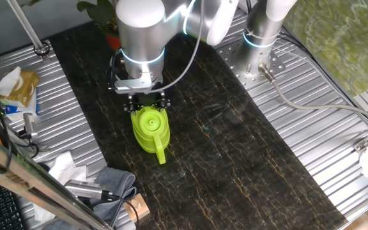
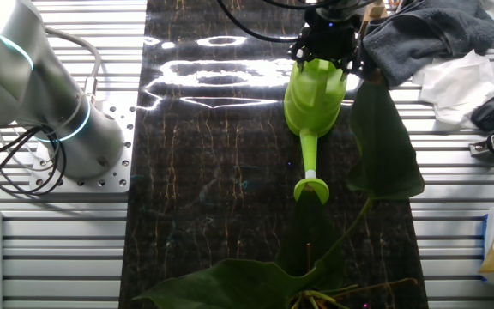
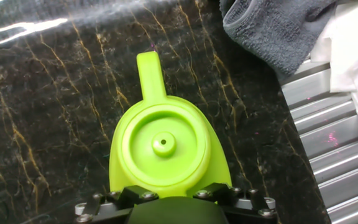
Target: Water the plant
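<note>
The lime-green watering can (image 1: 151, 128) stands on the black marble mat (image 1: 235, 153) with its spout pointing under the arm, toward the plant. It also shows in the other fixed view (image 2: 314, 94) and in the hand view (image 3: 163, 149). My gripper (image 1: 147, 103) sits over the can's spout end, and its fingers are open. The plant (image 1: 98, 9), in a reddish-orange pot (image 1: 112, 41), stands behind the arm at the mat's far end. Its broad dark leaves (image 2: 384, 146) fill the foreground of the other fixed view, just past the spout.
A grey cloth (image 3: 272, 28) lies at the mat's edge beside the can, with white tissue (image 2: 457, 81) next to it. The arm's base (image 2: 41, 103) stands on the slatted metal table (image 1: 337, 134). Clutter and tools lie along the left side (image 1: 15, 86).
</note>
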### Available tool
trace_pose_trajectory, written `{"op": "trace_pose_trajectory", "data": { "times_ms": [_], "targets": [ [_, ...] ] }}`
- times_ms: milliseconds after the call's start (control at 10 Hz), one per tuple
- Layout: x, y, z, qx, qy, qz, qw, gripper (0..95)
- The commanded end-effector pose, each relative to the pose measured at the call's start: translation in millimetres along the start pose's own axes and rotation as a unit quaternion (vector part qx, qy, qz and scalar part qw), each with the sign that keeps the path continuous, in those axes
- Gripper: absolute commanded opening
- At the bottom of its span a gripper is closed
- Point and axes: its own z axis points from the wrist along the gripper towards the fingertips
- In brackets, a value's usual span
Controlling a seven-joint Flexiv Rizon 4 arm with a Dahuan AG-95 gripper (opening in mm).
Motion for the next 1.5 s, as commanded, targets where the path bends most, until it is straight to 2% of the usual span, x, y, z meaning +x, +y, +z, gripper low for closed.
{"op": "trace_pose_trajectory", "data": {
  "times_ms": [100, 500, 600, 700, 800, 900, 1000, 1400, 1500],
  "targets": [
    [0.6, 0.3, 0.4, 0.000, 0.000, 0.000, 1.0000, 76.0],
    [0.6, 0.3, 0.4, 0.001, 0.001, 0.003, 1.0000, 76.0],
    [0.6, 0.3, 0.4, 0.004, 0.000, 0.004, 1.0000, 57.0],
    [0.6, 0.3, 0.3, 0.004, 0.000, 0.005, 1.0000, 57.0],
    [0.6, 0.3, 0.2, 0.004, 0.000, 0.006, 1.0000, 38.0],
    [0.5, 0.3, 0.2, 0.005, 0.000, 0.007, 1.0000, 38.0],
    [0.5, 0.3, 0.2, 0.005, 0.000, 0.007, 1.0000, 19.0],
    [0.5, 0.3, 0.2, 0.011, 0.003, 0.000, 0.9999, 19.0],
    [0.6, 0.3, 0.4, 0.018, 0.005, -0.006, 0.9998, 19.0]
  ]
}}
